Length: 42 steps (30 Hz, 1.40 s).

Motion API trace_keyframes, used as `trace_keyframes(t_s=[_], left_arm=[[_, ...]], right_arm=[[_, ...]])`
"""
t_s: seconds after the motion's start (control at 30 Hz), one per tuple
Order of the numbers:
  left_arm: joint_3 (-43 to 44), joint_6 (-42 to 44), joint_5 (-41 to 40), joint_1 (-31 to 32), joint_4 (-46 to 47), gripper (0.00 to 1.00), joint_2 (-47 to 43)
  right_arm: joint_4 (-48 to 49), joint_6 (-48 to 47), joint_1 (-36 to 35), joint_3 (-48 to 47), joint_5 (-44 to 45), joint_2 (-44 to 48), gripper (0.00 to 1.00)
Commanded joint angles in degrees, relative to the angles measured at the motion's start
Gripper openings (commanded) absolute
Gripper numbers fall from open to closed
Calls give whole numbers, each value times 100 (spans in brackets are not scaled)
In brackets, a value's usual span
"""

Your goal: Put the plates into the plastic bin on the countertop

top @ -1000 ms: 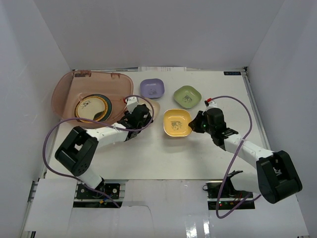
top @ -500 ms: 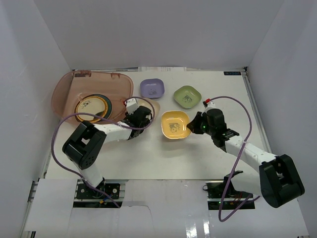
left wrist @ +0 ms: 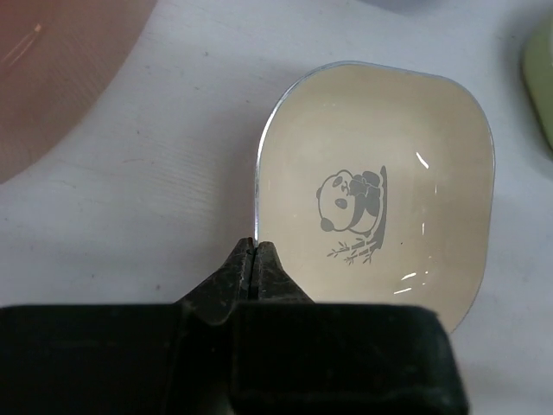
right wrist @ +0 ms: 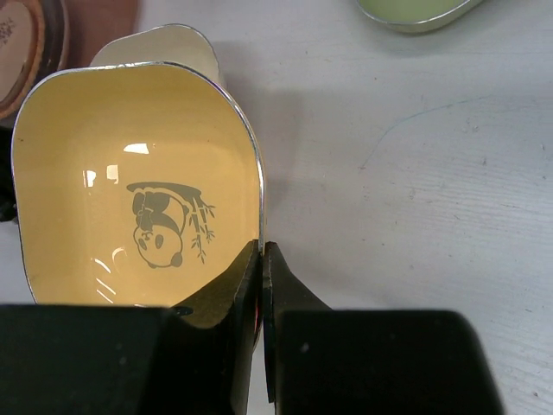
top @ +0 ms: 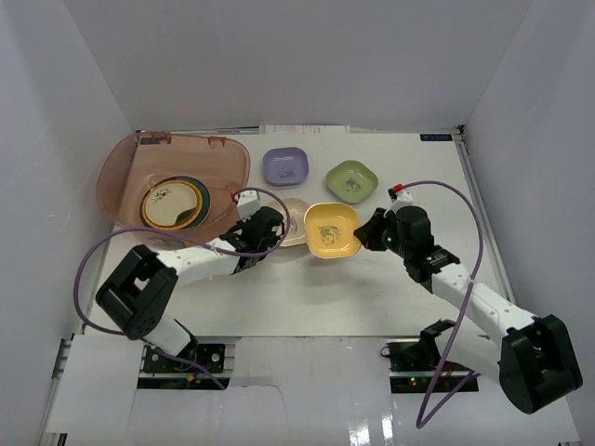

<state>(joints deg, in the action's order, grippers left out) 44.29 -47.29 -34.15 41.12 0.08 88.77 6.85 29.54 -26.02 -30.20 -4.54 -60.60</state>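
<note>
ngl the left claw (left wrist: 255, 248) only pinches the cream plate (left wrist: 380, 164) by its thin rim, right claw (right wrist: 262, 252) same on the yellow plate (right wrist: 130, 156), so either could slip or they collide.

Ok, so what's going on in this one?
Both arms are on small square plates in the middle of the countertop. The left gripper is closed on the near rim of the cream plate, which seems to be just off the countertop. The right gripper pinches the rim of the yellow plate, tilted up next to the cream one. The plastic bin at far left holds a stack of round plates. The purple plate and green plate sit out on the countertop.
</note>
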Motion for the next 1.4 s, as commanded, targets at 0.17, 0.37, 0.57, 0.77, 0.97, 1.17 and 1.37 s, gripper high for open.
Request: trace_keyframes(t_s=[0.17,0.37,0.57,0.77,0.97,1.17,1.37], left_arm=[[737,1009,-680,107,-649,0,-2240],[1502,1574,-366,-1215,-964,0,-2514],[1556,1205,1058,-3598,-1589,0,-2277],[1407,1134,1649,-4832,-1844,0,-1672],[1354,1073,1596,-4982,-1766,0,-1240],[1205,1020,1543,-5053,-1879,26,-1160],[836,835,1438,-5053,-1827,41,-1406]], right_arm=[[-35,-36,-26,-188,102,689,8],[-114,-150,-26,-504,111,813,8],[210,-106,-175,-1040,-13,243,8],[264,-386,-833,-2531,180,-1171,8],[80,-712,-1291,-4176,374,-2684,8],[-377,-1073,-1687,-6531,629,-4432,8],[-850,-1020,-1898,-8711,603,-6094,8]])
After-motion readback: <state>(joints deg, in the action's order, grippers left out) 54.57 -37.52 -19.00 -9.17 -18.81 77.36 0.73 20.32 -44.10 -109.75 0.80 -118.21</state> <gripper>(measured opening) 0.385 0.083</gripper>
